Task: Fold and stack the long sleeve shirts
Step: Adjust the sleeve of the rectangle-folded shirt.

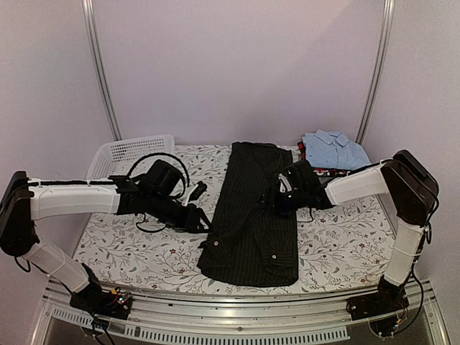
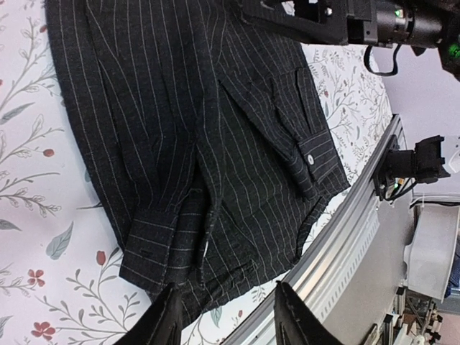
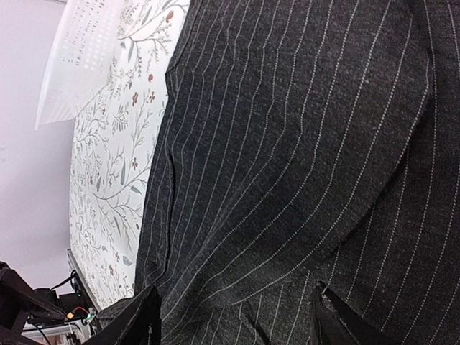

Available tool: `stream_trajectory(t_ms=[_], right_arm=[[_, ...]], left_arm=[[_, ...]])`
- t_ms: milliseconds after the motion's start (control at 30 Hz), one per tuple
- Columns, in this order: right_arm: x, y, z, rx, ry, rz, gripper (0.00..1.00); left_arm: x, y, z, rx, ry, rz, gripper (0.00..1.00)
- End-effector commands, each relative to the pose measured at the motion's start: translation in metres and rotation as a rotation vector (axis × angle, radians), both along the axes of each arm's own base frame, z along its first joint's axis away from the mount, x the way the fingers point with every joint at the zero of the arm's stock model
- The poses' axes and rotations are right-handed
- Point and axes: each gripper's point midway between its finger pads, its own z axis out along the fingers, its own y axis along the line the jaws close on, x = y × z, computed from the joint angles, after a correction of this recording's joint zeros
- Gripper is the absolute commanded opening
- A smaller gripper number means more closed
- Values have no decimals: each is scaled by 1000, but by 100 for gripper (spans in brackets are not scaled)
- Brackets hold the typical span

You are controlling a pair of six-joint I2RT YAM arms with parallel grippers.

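The black pinstriped shirt (image 1: 251, 215) lies folded lengthwise down the middle of the bench (image 1: 338, 237), reaching from the far edge almost to the near edge. The light blue shirt (image 1: 334, 149) sits folded at the far right corner. The left jaws stand partly parted and empty by the black shirt's left edge. The right jaws gape wide over its right side, holding nothing.

Item (image 1: 327, 171) under lt blue shirt (image 1: 333, 149): mostly hidden, too small for ID.
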Motion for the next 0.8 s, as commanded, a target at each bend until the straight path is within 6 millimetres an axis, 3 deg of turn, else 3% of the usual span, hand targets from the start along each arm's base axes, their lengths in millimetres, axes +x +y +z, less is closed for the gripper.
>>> stream_trajectory(t_ms=[0,133,233,400,500,767], right_arm=[[8,5,-7,55,9,-23,69],[14,9,-11,75,19,-36,69],[14,8,-16,74,37,-46,68],[11,-4,-12,49,17,-80,66],[10,-8,-14,35,12,-96,63],[17,-13,-11,32,-14,-126,56]], left_arm=[[1,-12,11,-13,-50,-37,43],[5,-16,6,-1,-52,-35,43],[19,-14,-6,51,-56,2,42],[56,-20,-17,85,-86,46,40],[90,-28,-24,129,-137,81,39],[153,-41,-64,246,-152,135,36]])
